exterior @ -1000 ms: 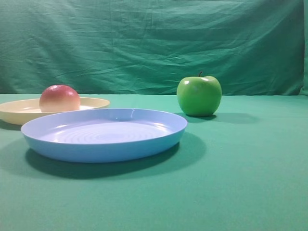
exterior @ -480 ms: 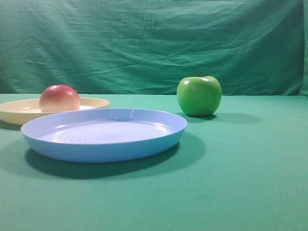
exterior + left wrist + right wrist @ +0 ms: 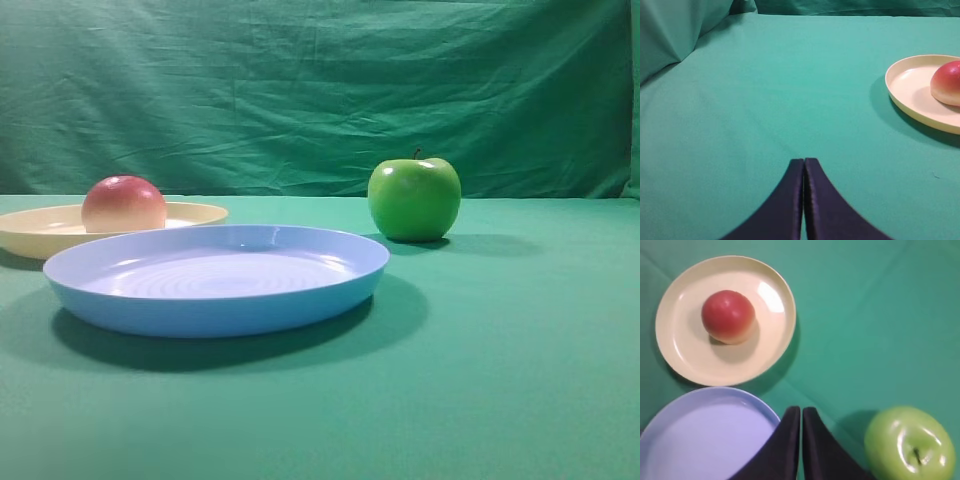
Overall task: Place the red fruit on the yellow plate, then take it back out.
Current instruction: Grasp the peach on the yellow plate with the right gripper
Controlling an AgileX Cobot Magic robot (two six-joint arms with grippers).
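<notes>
Evidently nothing has shifted over the last second: the red fruit (image 3: 728, 316) rests on the yellow plate (image 3: 687, 362), both the left hand (image 3: 804, 162) and right hand (image 3: 801, 410) are closed empty above the desk (image 3: 520, 350), so removal remains.

The exterior high view sits low, almost level with the green cloth-covered desk (image 3: 500, 400), facing the green backdrop, with the large light-blue plastic plate (image 3: 215, 280) nearest its lens. The left wrist view looks forward and slightly down across the desk past its own claw (image 3: 804, 162), catching the shallow cream-yellow round plate (image 3: 905, 95) at its right edge. The right wrist view looks steeply down from above, and shares that plate, the rounded red fruit (image 3: 728, 316) and the shiny green apple (image 3: 910, 445) with the exterior view
</notes>
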